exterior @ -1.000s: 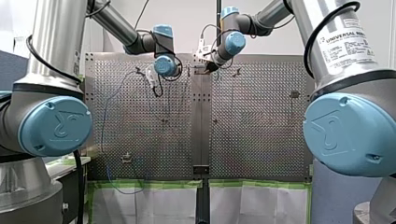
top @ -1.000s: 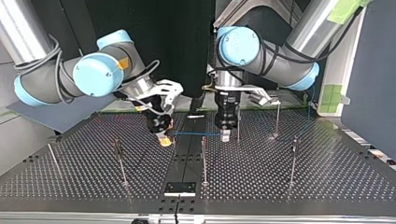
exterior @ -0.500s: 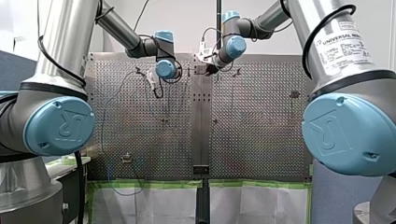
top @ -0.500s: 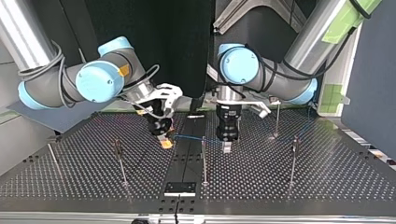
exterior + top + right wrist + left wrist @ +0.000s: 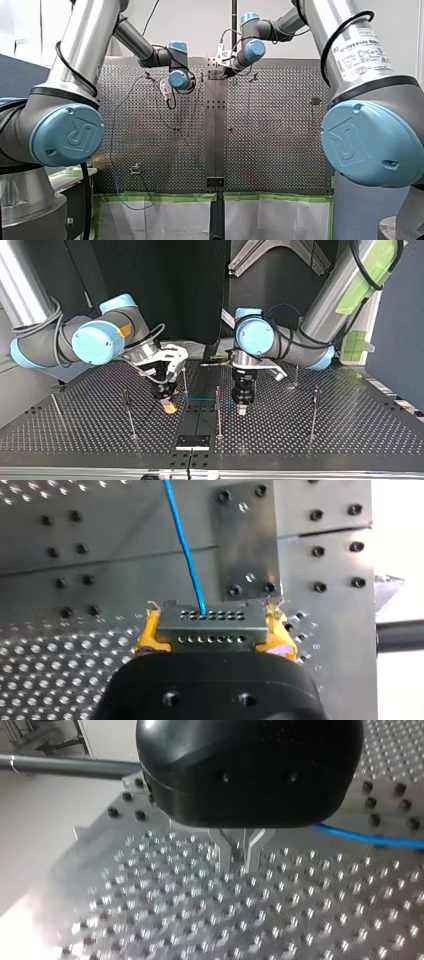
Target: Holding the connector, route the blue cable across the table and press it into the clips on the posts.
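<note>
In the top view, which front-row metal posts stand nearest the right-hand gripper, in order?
From my left gripper:
1. Thin metal post at the middle, beside it.
2. Post at the view's right.
3. Post left of middle.
4. Leaning post, far left.

blue cable (image 5: pixel 185 545), ylw gripper pads (image 5: pixel 147 632), perf. table (image 5: pixel 50 680)
</note>
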Action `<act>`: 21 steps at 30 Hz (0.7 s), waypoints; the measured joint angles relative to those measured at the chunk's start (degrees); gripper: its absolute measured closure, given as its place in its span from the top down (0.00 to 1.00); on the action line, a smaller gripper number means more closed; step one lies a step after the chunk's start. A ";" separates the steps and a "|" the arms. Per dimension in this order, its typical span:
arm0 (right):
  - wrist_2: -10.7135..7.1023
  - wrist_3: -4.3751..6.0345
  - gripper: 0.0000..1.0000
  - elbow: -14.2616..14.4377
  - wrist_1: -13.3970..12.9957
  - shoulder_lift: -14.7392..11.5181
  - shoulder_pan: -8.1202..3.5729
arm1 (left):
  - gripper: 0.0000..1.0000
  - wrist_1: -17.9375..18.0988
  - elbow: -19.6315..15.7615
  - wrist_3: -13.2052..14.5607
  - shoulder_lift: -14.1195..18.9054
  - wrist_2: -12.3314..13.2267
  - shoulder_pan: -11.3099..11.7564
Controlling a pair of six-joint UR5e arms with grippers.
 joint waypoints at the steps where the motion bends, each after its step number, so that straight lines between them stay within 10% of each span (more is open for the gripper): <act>1: -0.02 0.01 0.00 -0.36 0.03 0.20 -0.21 | 0.16 -0.05 0.49 -0.06 -0.21 0.20 0.34; 13: -0.14 0.20 0.00 -2.08 0.42 0.99 -1.69 | 0.22 -1.24 1.92 -0.34 -0.65 1.42 1.25; 21: 0.18 -0.39 0.00 -2.06 1.36 1.55 -2.36 | 0.67 -3.68 1.92 -0.55 -0.66 1.23 0.59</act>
